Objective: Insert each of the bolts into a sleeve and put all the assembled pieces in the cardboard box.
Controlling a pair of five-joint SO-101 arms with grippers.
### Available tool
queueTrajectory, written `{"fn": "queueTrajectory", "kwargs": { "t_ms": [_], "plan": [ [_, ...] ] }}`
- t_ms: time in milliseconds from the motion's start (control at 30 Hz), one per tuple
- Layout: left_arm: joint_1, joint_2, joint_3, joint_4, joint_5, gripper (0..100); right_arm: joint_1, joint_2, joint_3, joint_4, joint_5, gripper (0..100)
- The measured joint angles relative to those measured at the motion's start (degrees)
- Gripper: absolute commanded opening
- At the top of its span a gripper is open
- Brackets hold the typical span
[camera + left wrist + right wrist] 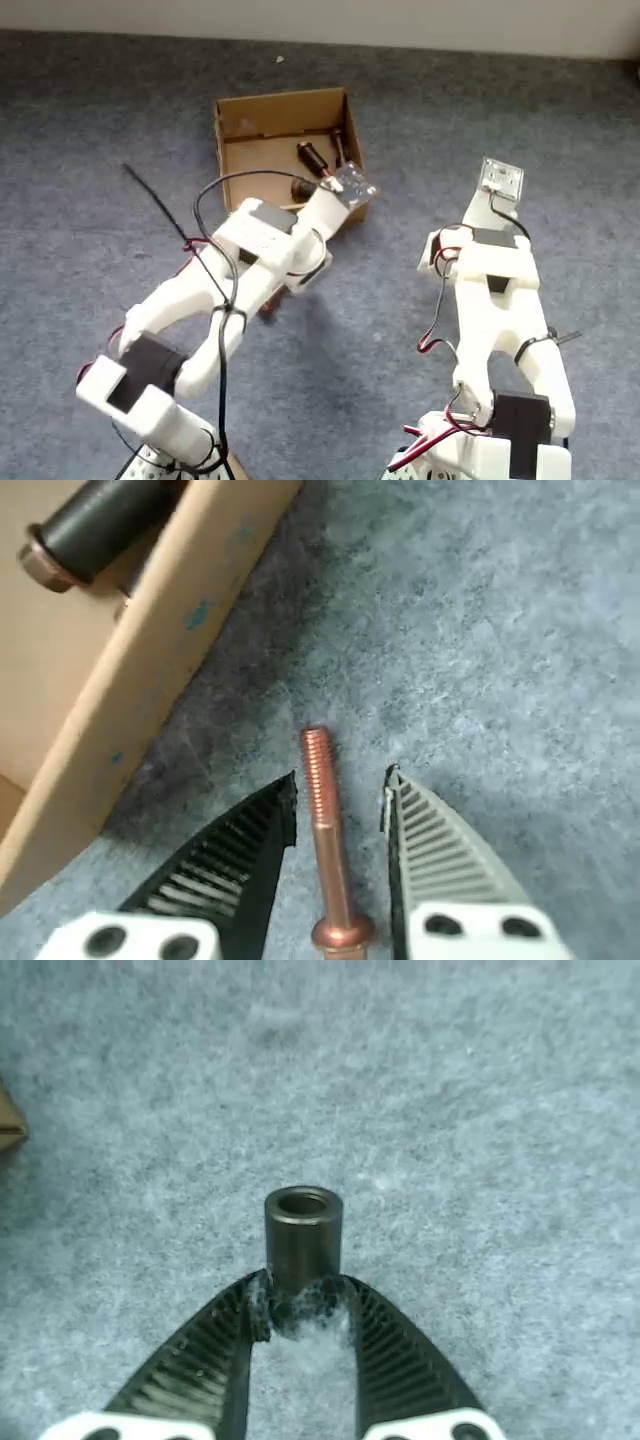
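Pieces (312,155) already assembled lie in the box (285,105) as the right gripper (303,1285) clamps a sleeve (303,1230) and the left gripper (341,776), jaws apart, straddles a bolt (325,830) not yet joined.

Mottled grey, carpet-like felt covers the bench (500,110) from near to far, its nap fuzzy and flecked. A pale, plain strip (400,18) runs along the far edge. The light is soft and even, and the shadows are faint.
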Motion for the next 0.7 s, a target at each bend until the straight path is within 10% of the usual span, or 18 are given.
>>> {"fn": "queueTrajectory", "kwargs": {
  "t_ms": [700],
  "plan": [
    [0.3, -4.7, -0.8, 2.5, 13.1, 1, -0.2, 0.0, 1.8, -0.1, 0.0, 0.4]
  ]
}}
